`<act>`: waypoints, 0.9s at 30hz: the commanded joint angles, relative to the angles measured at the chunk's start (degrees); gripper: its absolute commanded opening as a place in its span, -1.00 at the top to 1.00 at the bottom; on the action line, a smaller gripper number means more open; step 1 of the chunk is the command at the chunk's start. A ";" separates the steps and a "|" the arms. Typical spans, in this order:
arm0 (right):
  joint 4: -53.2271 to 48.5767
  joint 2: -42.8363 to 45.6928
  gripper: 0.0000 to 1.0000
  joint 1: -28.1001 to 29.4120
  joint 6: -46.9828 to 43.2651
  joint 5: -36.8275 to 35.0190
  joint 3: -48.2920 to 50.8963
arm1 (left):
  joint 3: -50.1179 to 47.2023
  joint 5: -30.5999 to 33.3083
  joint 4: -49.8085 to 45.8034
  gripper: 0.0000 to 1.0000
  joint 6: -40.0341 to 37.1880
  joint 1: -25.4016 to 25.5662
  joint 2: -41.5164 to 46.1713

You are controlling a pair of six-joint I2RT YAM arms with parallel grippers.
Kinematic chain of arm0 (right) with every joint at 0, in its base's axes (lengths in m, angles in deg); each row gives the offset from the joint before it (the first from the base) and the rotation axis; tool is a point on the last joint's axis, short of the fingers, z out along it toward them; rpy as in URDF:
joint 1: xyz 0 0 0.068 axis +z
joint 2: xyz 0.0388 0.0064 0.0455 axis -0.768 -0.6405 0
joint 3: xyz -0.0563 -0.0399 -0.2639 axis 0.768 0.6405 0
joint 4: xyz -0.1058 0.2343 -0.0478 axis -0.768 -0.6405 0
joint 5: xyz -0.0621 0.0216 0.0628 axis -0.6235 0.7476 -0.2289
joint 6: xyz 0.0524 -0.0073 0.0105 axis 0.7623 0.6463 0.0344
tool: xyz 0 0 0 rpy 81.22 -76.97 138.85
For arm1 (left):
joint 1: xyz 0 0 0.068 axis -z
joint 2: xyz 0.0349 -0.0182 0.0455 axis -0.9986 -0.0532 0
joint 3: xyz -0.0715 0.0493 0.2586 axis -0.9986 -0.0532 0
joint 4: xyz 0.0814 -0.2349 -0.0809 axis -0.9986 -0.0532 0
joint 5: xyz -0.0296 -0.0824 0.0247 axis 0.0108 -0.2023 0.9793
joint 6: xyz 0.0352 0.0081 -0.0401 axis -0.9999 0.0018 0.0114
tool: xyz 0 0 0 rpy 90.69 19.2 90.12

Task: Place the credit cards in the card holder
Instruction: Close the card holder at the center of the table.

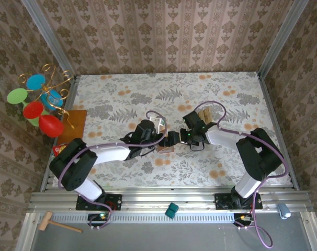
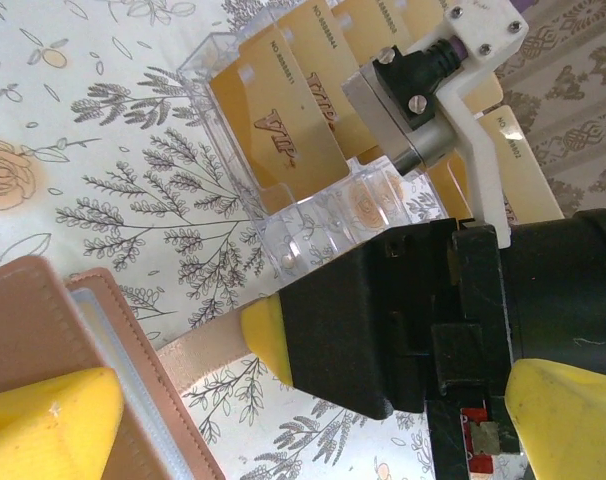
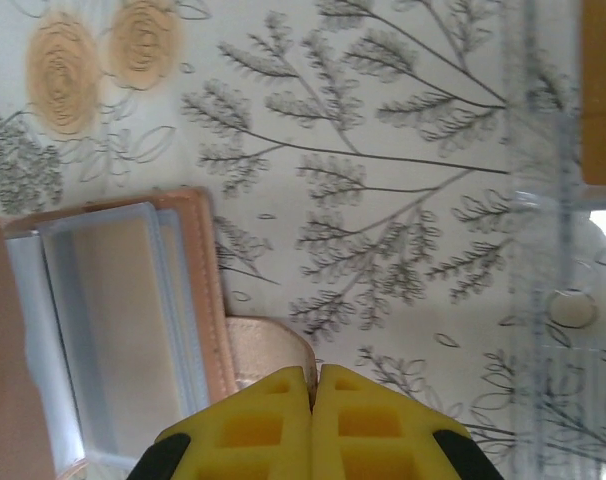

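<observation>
- top external: both arms meet mid-table. the left gripper (image 1: 157,140) and right gripper (image 1: 174,139) face each other over the card holder (image 1: 165,149); their jaws are too small to judge here. the credit cards (image 1: 204,114) sit just far-right of them. a gold wire stand (image 1: 46,99) with coloured discs and an orange-brown board (image 1: 75,125) are at the left edge; a wooden mallet (image 1: 56,224) lies on the near rail.
- left wrist: the left claw is spread wide, one yellow pad (image 2: 43,420) over the holder's cover. the right gripper's black body blocks the middle, pinching the tan strap (image 2: 198,355). the cards stand in a clear tray (image 2: 318,225); one seems to read "vip".
- right wrist: the right pads (image 3: 253,425) are pressed together on the strap. the holder lies open at the left, clear sleeves (image 3: 113,300) showing.
</observation>
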 commanded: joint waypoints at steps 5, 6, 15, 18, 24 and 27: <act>2.39 0.10 1.00 1.47 0.80 2.34 0.02 | 0.59 1.69 2.35 -1.00 2.05 1.20 -6.32; 2.39 0.23 1.00 1.45 0.78 2.34 0.08 | 0.78 1.69 2.39 -1.00 1.95 1.21 -6.62; 1.70 1.27 0.81 1.45 0.36 2.34 0.22 | 2.61 4.89 -4.22 -0.98 0.53 1.28 -9.14; 1.01 2.36 0.44 1.37 0.26 2.17 0.47 | 0.96 6.92 -4.41 -0.98 0.98 1.29 -8.85; -1.24 5.98 0.26 1.02 -0.09 1.51 0.24 | -0.02 7.51 -4.90 -0.99 0.52 1.17 -6.86; -2.13 7.05 0.22 1.01 -0.27 1.55 -0.39 | 0.17 7.23 -4.84 -1.00 -0.03 1.09 -5.13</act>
